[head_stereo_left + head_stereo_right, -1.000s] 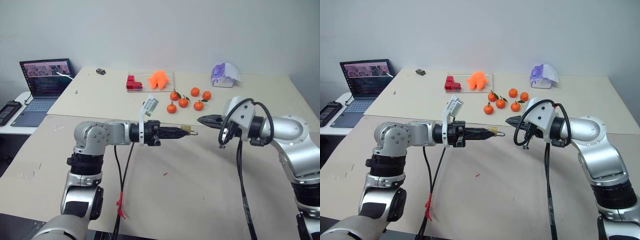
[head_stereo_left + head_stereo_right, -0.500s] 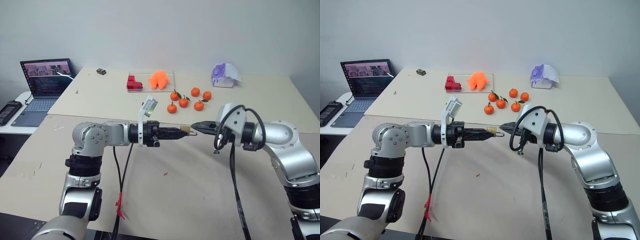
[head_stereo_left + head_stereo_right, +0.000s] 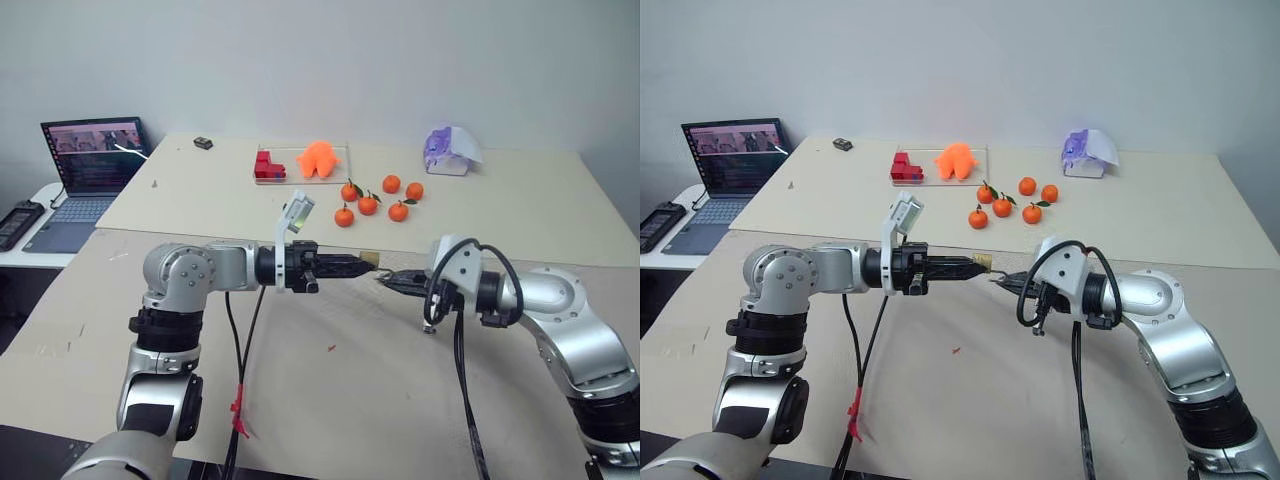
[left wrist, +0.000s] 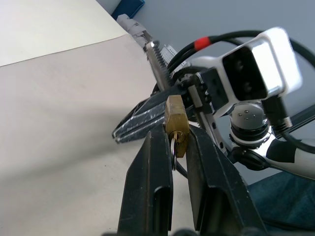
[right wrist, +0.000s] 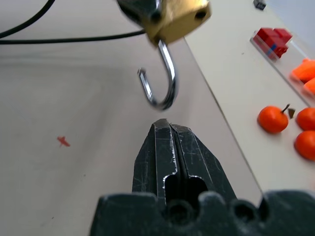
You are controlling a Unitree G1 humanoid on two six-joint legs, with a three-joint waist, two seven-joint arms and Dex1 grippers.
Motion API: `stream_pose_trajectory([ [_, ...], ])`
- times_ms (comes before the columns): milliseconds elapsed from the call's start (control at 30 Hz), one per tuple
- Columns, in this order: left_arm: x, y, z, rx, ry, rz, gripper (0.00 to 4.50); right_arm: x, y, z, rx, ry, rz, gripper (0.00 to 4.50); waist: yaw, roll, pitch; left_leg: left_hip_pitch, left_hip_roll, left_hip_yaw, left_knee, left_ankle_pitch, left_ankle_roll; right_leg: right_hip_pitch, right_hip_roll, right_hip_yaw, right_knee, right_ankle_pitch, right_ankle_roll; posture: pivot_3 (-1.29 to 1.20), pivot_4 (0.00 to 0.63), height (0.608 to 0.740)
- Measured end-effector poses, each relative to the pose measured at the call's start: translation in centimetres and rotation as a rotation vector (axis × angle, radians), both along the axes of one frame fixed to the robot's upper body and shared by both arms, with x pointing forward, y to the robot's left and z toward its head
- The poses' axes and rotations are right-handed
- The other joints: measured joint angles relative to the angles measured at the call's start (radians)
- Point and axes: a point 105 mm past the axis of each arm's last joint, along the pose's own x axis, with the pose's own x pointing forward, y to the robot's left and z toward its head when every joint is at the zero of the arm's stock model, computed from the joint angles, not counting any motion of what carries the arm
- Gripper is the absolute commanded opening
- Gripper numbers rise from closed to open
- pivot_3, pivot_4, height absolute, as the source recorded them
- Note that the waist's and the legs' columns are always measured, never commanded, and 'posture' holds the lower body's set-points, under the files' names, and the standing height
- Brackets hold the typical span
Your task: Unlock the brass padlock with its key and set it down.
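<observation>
Left eye view sets both arms over the near tan table (image 3: 330, 400), whose bare surface spreads wide beneath and in front of them; a seam separates it from the paler far table (image 3: 520, 200). Along that far table lie oranges (image 3: 368, 204), a red block (image 3: 267, 166), an orange toy (image 3: 318, 158) and a purple-and-white object (image 3: 448, 150), all well apart from the grippers. A laptop (image 3: 88, 170) sits past the far left edge.

The left gripper (image 3: 365, 263) points level toward the right arm, its fingers (image 4: 152, 182) narrowed onto the brass padlock (image 4: 176, 123), which is held in the air above the table. The silver shackle (image 5: 160, 81) hangs swung open, hook-like, from the padlock body. A silvery key (image 4: 173, 150) shows below the body, between the fingers.

The right gripper (image 3: 386, 280) has its fingers pressed fully together, empty, its tip just beside the open shackle; contact cannot be told.
</observation>
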Motion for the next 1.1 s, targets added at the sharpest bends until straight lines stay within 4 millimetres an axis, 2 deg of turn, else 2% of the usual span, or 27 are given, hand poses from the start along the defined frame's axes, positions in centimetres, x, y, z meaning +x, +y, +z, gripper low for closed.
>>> stream_pose_trajectory([
  [133, 0.1, 0.4, -0.1, 0.013, -0.003, 0.012, 0.0, 0.7, -2.7, -0.8, -0.046, 0.02, -0.078, 0.04, 0.0, 0.0, 0.0, 0.0, 0.0, 0.0, 0.001, -0.001, 0.001, 0.0, 0.0, 0.0, 0.0, 0.0, 0.0, 0.0, 0.15, 0.723],
  [200, 0.2, 0.7, -0.1, 0.021, -0.003, 0.02, 0.0, 1.2, -4.0, -0.2, -0.048, 0.004, -0.121, 0.04, -0.003, 0.0, 0.0, 0.0, 0.0, 0.0, 0.001, -0.001, 0.001, 0.0, 0.0, 0.0, 0.0, 0.0, 0.0, 0.0, 0.15, 0.723],
  [233, 0.2, 0.9, -0.1, 0.025, 0.0, 0.023, 0.0, 1.3, -4.2, 0.2, -0.035, -0.005, -0.13, 0.3, -0.005, 0.0, 0.0, 0.0, 0.0, 0.0, 0.001, -0.001, 0.001, 0.0, 0.0, 0.001, 0.0, 0.0, 0.0, 0.0, 0.15, 0.723],
  [267, 0.2, 1.0, -0.2, 0.027, 0.002, 0.024, 0.0, 1.3, -4.3, 0.5, -0.023, -0.009, -0.13, 0.3, -0.006, 0.0, 0.0, 0.0, 0.0, 0.0, 0.001, 0.0, 0.001, 0.0, 0.0, 0.001, 0.0, 0.0, 0.0, 0.0, 0.15, 0.723],
  [300, 0.2, 1.2, -0.3, 0.036, 0.01, 0.028, 0.0, 1.4, -4.2, 1.3, -0.004, -0.025, -0.126, 0.74, -0.007, 0.001, 0.0, 0.001, 0.0, 0.0, 0.001, 0.0, 0.0, 0.0, 0.001, 0.001, 0.0, 0.0, 0.0, 0.0, 0.15, 0.723],
  [367, 0.1, 1.7, -0.5, 0.041, 0.025, 0.033, 0.0, 1.1, -3.6, 2.3, 0.039, -0.018, -0.091, 1.28, -0.006, 0.001, 0.0, 0.001, 0.0, 0.0, 0.001, 0.0, 0.0, 0.0, 0.001, 0.001, 0.0, 0.0, 0.0, 0.0, 0.15, 0.723],
  [533, -0.1, 2.6, -1.4, 0.041, 0.109, 0.04, 0.0, -1.4, -1.1, 4.7, 0.061, 0.036, 0.077, 3.02, -0.002, 0.002, 0.0, 0.0, 0.0, -0.001, 0.001, -0.001, 0.002, 0.0, 0.0, 0.0, 0.0, 0.0, 0.0, 0.0, 0.15, 0.723],
  [567, -0.1, 2.9, -2.0, 0.045, 0.151, 0.042, 0.0, -1.8, -0.6, 5.6, 0.051, 0.028, 0.116, 3.2, -0.002, 0.002, 0.0, 0.0, 0.0, -0.001, 0.001, -0.003, 0.005, 0.001, 0.0, 0.0, 0.0, 0.0, 0.0, 0.0, 0.15, 0.723],
  [633, -0.4, 3.1, -3.2, 0.067, 0.219, 0.042, 0.0, -2.4, -0.2, 6.6, 0.027, 0.014, 0.157, 4.1, -0.002, 0.002, 0.0, 0.0, 0.0, -0.002, 0.001, -0.003, 0.006, 0.001, 0.0, -0.001, 0.0, 0.0, 0.0, 0.0, 0.15, 0.723],
  [667, -0.6, 3.3, -4.3, 0.092, 0.265, 0.048, 0.0, -2.7, -0.1, 6.8, 0.014, 0.02, 0.175, 4.32, -0.002, 0.002, 0.0, 0.0, 0.0, -0.002, 0.001, -0.003, 0.006, 0.001, 0.0, -0.001, 0.0, 0.0, 0.0, 0.0, 0.15, 0.723],
  [767, -0.9, 3.4, -6.0, 0.141, 0.333, 0.065, 0.0, -2.9, 0.0, 6.7, 0.017, 0.043, 0.178, 4.42, -0.002, 0.002, 0.001, -0.002, 0.0, -0.002, 0.002, -0.003, 0.006, 0.0, 0.0, -0.001, -0.001, 0.0, 0.0, 0.0, 0.15, 0.723],
  [967, -1.1, 1.1, -7.7, 0.13, 0.461, 0.072, 0.0, -3.4, 0.6, 6.5, 0.042, 0.095, 0.159, 4.42, -0.001, 0.002, 0.001, -0.002, -0.001, -0.003, 0.002, -0.004, 0.006, 0.0, 0.0, -0.001, 0.0, 0.0, 0.0, 0.0, 0.15, 0.723],
  [1100, -1.1, 0.4, -8.8, 0.19, 0.473, 0.111, 0.0, -3.6, 0.9, 6.5, 0.052, 0.11, 0.153, 4.42, -0.006, 0.002, 0.0, -0.001, -0.001, -0.003, 0.002, -0.003, 0.006, 0.0, 0.0, 0.0, 0.0, 0.0, 0.0, 0.0, 0.15, 0.723],
])
